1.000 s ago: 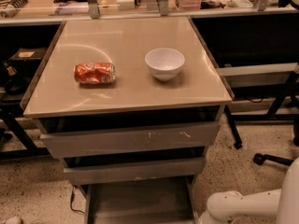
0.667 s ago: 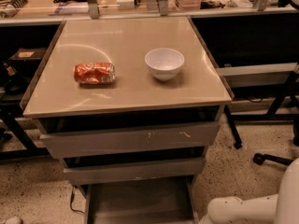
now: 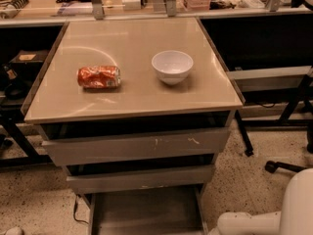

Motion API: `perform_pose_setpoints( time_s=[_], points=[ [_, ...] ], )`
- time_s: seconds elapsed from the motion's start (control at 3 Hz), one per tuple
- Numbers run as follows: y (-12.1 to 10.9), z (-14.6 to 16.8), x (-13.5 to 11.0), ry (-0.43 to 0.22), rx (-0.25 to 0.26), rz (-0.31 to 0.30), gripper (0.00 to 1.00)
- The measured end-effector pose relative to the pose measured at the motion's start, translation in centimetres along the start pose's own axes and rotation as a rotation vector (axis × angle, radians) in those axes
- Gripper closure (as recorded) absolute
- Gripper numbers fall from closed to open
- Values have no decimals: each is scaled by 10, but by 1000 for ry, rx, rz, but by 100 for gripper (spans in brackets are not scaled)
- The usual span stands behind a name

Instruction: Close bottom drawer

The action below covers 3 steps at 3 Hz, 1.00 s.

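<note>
The bench (image 3: 132,104) is a rectangular cabinet with a smooth, glossy beige top that catches soft reflections and has a thin darker edge band. On it lie 2 things: 1 crushed orange-red drink can (image 3: 99,77), dented and lying on its side toward the left, and 1 round white bowl (image 3: 172,66) with a smooth rim, upright and right of centre. The 2 are well apart.

Below the top are 3 grey metal drawers, all with flat, handle-less fronts and a dull, matte finish. Each is pulled out further than the one above it. The top drawer (image 3: 134,146) is the widest and carries a few white scratch marks right of its middle. The middle drawer (image 3: 141,177) is narrower, with faint scuffs along its lower edge. The bottom drawer (image 3: 146,212) is the narrowest and stands open at the foot of the cabinet, near the lower edge of the view. It shows a shallow grey tray with a flat floor and thin, upright side walls; its front is cut off by the frame.

The floor (image 3: 39,204) is speckled, pale and grainy. 1 white arm segment (image 3: 254,223), smooth and rounded, enters at the lower right, just beside the bottom drawer's right wall. The end effector lies outside the view, so whether it is apart or together cannot be told.
</note>
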State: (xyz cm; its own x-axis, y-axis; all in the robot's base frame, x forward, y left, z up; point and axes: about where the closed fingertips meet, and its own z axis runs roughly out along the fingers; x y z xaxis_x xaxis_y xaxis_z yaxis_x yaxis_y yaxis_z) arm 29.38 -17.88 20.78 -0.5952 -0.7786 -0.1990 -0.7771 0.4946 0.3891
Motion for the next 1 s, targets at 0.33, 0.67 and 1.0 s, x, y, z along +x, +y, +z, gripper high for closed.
perform_pose_setpoints(
  time_s=[0.33, 0.67, 1.0],
  points=[
    [-12, 14, -1, -6, 13, -15, 100],
    [-19, 20, -5, -5, 23, -32, 100],
    [-20, 20, -5, -5, 23, -33, 82]
  ],
)
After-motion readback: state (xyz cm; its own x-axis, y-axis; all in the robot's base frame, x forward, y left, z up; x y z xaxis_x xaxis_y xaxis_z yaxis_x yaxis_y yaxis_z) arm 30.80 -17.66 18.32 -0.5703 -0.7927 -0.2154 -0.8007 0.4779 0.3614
